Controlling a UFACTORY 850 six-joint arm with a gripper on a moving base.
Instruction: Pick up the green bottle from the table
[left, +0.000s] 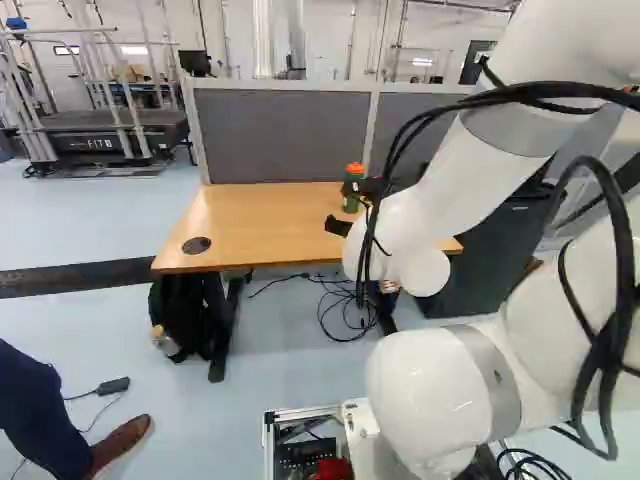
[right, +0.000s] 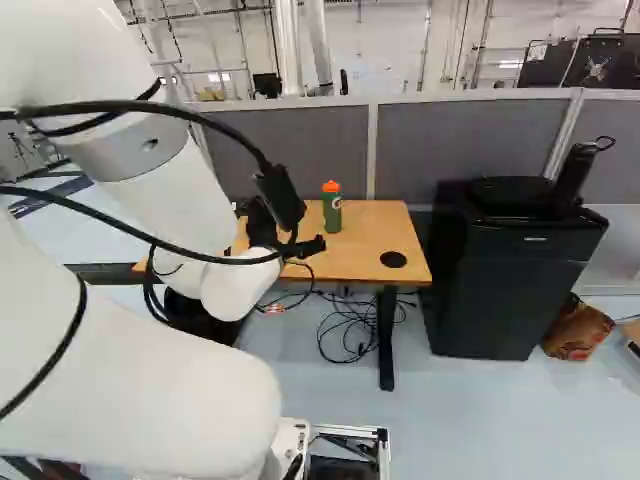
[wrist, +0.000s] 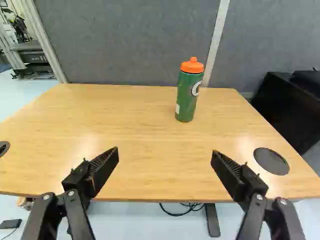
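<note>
Grasping of the green bottle is not yet done. The bottle stands upright on the table, at the upper centre of the right base view and just right of upper centre in the left base view. The gripper is open and empty, its fingers wide apart, with the bottle ahead and clear of them. Steps judged outstanding: advance, align, close on the bottle, lift.

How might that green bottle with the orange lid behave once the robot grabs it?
The green bottle looks soft enough to flex when squeezed. Tall and narrow, it could tip if bumped off-centre. Its rounded sides might let it roll if it fell on the table.
</note>
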